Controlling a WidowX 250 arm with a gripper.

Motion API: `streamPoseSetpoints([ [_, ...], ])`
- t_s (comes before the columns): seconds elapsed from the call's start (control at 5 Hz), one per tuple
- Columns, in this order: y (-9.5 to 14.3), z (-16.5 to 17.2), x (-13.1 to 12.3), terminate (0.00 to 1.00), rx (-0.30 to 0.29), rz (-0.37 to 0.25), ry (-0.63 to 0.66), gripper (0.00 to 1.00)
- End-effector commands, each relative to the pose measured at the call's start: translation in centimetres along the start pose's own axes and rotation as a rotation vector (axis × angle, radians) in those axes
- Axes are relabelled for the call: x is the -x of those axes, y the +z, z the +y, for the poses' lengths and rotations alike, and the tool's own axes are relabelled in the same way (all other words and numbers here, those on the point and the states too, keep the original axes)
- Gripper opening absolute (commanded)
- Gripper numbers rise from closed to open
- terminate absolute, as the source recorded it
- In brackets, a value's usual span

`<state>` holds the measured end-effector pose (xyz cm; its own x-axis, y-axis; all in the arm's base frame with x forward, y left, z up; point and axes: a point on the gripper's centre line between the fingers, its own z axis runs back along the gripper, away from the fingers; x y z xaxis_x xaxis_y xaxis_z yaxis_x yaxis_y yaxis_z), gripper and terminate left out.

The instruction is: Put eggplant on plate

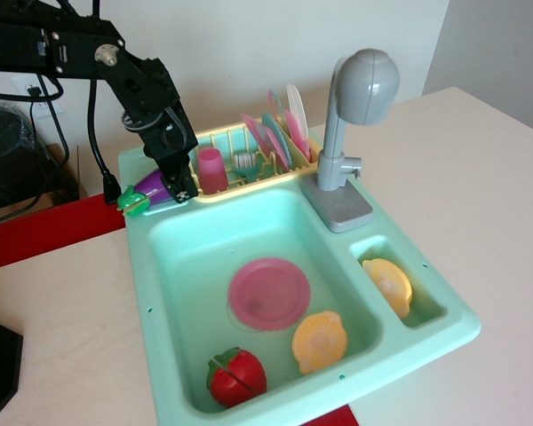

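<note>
Observation.image looks down at a mint green toy sink [160, 355] sitting on a pale wood table [480, 177], with the black robot arm [133, 75] coming in from about 10 o'clock. The gripper [176, 185] is down at the sink's back left corner and it's clamped on the eggplant [151, 189], which hangs tilted, purple body up against the fingers and the green cap poking out toward 8 o'clock, right over the sink's rim. Can't really tell if it's touching the rim or just above it. The plate [269, 293], the round pink one, lies flat on the floor of the main basin, roughly dead center of the frame and well apart from the eggplant, off at about 5 o'clock from it. Nothing's on it. At 5 o'clock from the plate, just beside it, there's a yellow toy lemon half, and at 7 o'clock a red strawberry [236, 377] with a green top near the front wall. A second yellow lemon half sits in the small side compartment at 3 o'clock. Along the back there's a yellow drying rack [215, 185] holding a pink cup [212, 169] and a row of upright thin plates [280, 133] in pink, teal and white. The grey faucet [355, 124] stands at 1 o'clock from the basin. Red strip [44, 232] on the table at 9 o'clock.
</note>
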<state>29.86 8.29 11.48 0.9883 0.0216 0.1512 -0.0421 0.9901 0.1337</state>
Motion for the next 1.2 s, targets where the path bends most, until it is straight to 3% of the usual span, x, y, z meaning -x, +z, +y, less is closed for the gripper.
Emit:
streamPoseSetpoints([
  [0.0,1.0,-0.5,-1.2,0.00,-0.006,-0.035,-0.018,0.00],
  [0.4,3.8,-4.8,-6.3,0.00,0.049,-0.123,-0.102,0.00],
  [0.6,3.9,-8.0,-7.9,0.00,0.098,-0.130,-0.149,0.00],
  [1.0,1.3,-13.1,-7.5,0.00,0.135,-0.078,-0.217,0.00],
])
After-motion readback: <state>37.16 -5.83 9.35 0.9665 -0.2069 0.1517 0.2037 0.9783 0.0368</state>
